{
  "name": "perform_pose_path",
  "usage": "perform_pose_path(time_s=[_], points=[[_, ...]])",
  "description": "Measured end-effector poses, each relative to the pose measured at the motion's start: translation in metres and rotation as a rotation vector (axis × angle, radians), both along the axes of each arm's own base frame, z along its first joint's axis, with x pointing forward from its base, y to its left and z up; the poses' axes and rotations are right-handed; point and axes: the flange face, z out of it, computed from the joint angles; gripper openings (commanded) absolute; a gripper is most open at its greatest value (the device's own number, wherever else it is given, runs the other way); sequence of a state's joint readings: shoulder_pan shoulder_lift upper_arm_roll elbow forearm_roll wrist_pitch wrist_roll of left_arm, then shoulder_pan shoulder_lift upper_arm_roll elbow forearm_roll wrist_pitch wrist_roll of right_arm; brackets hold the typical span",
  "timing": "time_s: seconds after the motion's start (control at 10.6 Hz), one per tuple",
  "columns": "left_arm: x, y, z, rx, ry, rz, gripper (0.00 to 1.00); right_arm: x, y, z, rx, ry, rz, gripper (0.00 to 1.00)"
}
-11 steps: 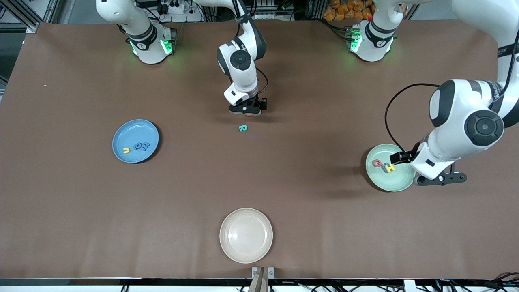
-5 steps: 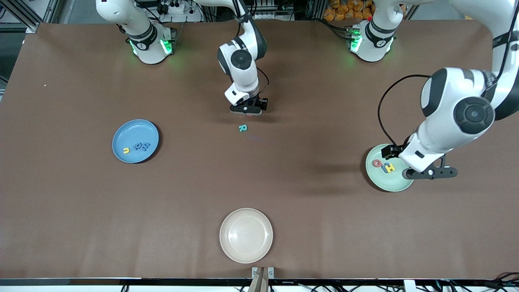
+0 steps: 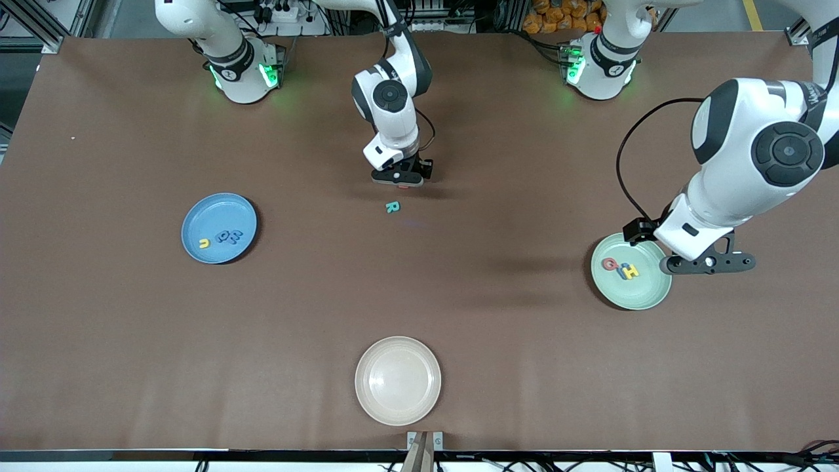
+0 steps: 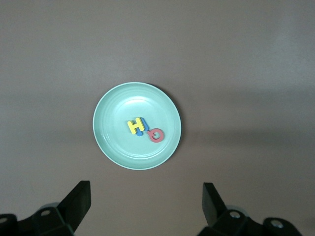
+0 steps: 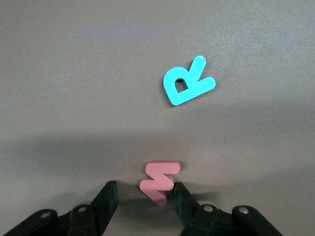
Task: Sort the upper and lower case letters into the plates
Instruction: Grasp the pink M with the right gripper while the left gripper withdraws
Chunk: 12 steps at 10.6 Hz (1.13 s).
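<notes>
Straddling a coral red letter [image 5: 159, 181] on the table [image 3: 459, 314], the right gripper [image 5: 143, 199] had not fully closed, while the left gripper [image 4: 146, 204] hovered wide open above the mint green plate [image 4: 110, 142].

Brown table [image 3: 498, 367]: three plates [image 3: 398, 380], loose letters [image 3: 392, 207].

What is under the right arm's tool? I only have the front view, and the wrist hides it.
Observer: A flat coral-red zigzag toy letter lies on the brown table between the right tool's fingers, not yet clamped.
Operator: Is the left tool carrying anything?
Observer: No. The left tool is open and empty, up in the air beside the pale mint green round plate.
</notes>
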<state>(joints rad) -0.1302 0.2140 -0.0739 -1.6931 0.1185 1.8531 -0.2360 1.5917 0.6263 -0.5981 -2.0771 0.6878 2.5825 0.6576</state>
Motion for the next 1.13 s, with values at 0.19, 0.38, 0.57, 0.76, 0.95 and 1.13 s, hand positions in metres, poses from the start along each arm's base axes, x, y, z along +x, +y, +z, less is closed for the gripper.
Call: perform_pose_path(time_s=[0.19,0.38,0.57,0.76,0.95,1.13], points=[[-0.007,0.002,0.016,0.004,0.003,0.005,1.00,0.000,0.000,0.000,0.001,0.000,0.000,0.53],[-0.018,0.013,0.040,0.010,0.005,0.024,1.00,0.000,0.000,0.000,0.001,0.000,-0.001,0.47],[-0.029,0.027,0.067,0.012,-0.008,0.048,1.00,0.001,0.001,0.001,0.003,-0.001,-0.002,0.47],[-0.040,0.030,0.087,0.013,-0.021,0.053,1.00,0.001,0.001,0.001,0.004,0.000,-0.006,0.47],[-0.047,0.028,0.103,-0.018,-0.034,0.060,1.00,0.004,-0.001,0.002,0.005,0.000,-0.018,0.46],[-0.049,0.036,0.117,-0.034,-0.034,0.073,1.00,0.009,-0.004,0.003,0.006,-0.002,-0.029,0.46]])
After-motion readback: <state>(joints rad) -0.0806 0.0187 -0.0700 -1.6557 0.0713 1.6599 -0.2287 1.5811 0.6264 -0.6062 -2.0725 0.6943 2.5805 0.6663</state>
